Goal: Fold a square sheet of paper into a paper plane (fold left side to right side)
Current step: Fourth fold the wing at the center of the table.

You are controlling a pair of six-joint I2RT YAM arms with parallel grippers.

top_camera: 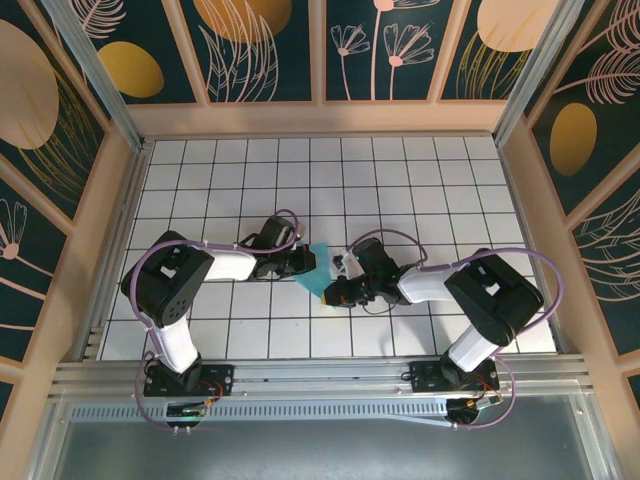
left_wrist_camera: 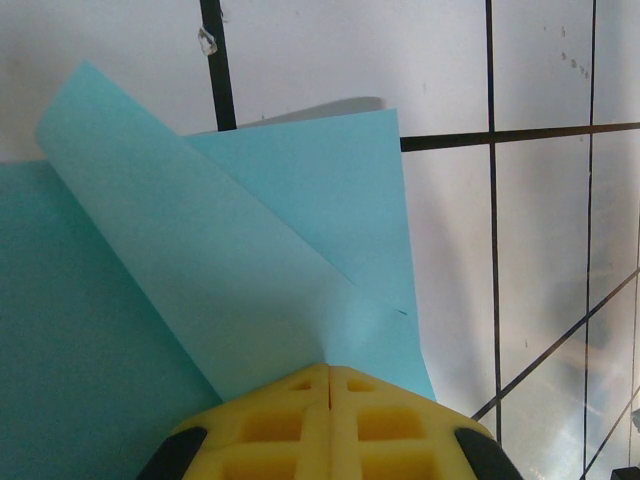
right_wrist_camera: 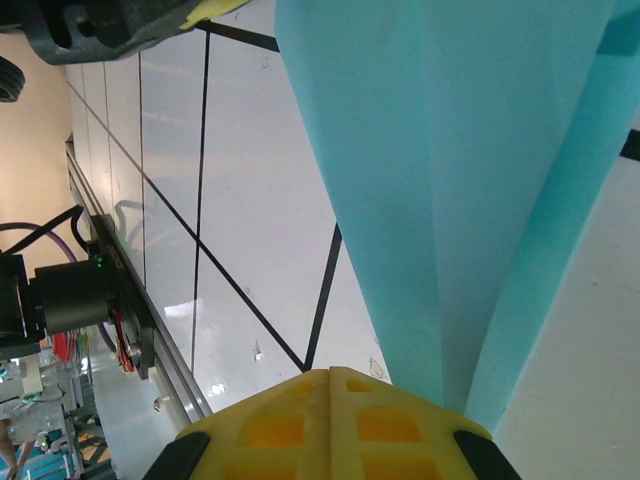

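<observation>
The square sheet of paper [top_camera: 317,266] lies mid-table as a small creased turquoise shape between both grippers. In the left wrist view one flap of the paper [left_wrist_camera: 300,220] stands curled up off the flat layer. My left gripper [left_wrist_camera: 328,370] is shut, its yellow tips at the foot of that flap; I cannot tell if the flap is pinched. From above, the left gripper [top_camera: 306,262] sits at the paper's left edge. My right gripper [top_camera: 333,293] is at the paper's near corner. It is shut [right_wrist_camera: 330,372], with folded layers of paper [right_wrist_camera: 480,150] running from beside its right finger.
The white gridded table [top_camera: 400,180] is boxed in by wooden side walls and patterned panels. An aluminium rail [top_camera: 320,375] runs along the near edge by the arm bases. Open tiles lie behind and to both sides of the paper.
</observation>
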